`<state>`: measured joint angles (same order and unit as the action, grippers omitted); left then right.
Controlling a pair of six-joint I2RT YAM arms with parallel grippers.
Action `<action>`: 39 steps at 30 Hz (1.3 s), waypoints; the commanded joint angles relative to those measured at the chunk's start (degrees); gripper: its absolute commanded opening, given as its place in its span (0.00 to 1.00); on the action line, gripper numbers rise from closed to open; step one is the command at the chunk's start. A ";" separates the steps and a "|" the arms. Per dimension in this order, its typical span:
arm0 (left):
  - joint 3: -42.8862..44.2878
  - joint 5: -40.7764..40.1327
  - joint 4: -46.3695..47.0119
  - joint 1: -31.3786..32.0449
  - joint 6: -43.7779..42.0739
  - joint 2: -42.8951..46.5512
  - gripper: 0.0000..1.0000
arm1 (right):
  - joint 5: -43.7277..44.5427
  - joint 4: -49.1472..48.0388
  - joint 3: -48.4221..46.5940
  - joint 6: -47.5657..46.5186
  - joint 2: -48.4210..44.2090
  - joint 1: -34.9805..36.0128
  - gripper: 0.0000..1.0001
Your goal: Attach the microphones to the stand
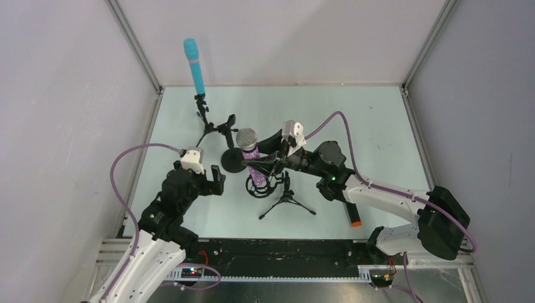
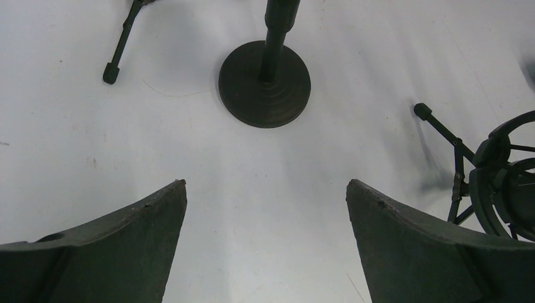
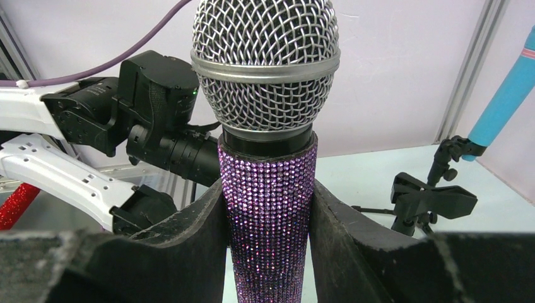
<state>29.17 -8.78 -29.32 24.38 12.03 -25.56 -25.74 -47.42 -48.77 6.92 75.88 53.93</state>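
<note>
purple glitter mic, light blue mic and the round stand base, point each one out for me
purple glitter mic (image 3: 268,208), right wrist view, on its glitter handle
light blue mic (image 1: 195,66), top external view, mid handle
round stand base (image 2: 249,95), left wrist view, on the disc

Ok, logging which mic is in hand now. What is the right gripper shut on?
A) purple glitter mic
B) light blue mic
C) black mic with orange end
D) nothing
A: in its wrist view the right gripper presses on both sides of the purple glitter mic.
</note>
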 commanded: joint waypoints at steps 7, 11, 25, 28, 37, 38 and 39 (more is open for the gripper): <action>1.08 0.35 1.37 -0.29 0.71 -0.08 1.00 | 0.77 -2.42 -3.26 -2.76 1.02 0.30 0.00; 1.15 0.35 1.37 -0.30 0.71 -0.07 1.00 | 0.57 -1.21 -3.26 -3.12 0.88 0.30 0.00; 1.13 0.34 1.39 -0.30 0.63 -0.12 1.00 | -3.19 3.20 -3.26 -4.25 -0.27 0.35 0.00; 1.15 0.40 1.39 -0.29 0.62 -0.05 1.00 | -4.03 4.74 -3.26 -4.96 -0.52 0.36 0.00; 1.18 0.44 1.43 -0.30 0.58 -0.39 1.00 | -2.86 7.43 -3.26 -5.07 -0.23 0.32 0.00; 1.21 0.41 1.41 -0.26 0.60 -0.40 1.00 | -2.20 7.56 -3.26 -5.03 -0.17 0.37 0.00; 1.23 0.38 1.38 -0.29 0.60 -0.37 1.00 | -1.94 7.77 -3.26 -4.96 0.02 0.38 0.00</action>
<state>29.17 -8.78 -29.30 24.38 12.01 -25.63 -29.28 -38.72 -49.65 2.63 76.51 53.95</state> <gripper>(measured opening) 0.996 0.474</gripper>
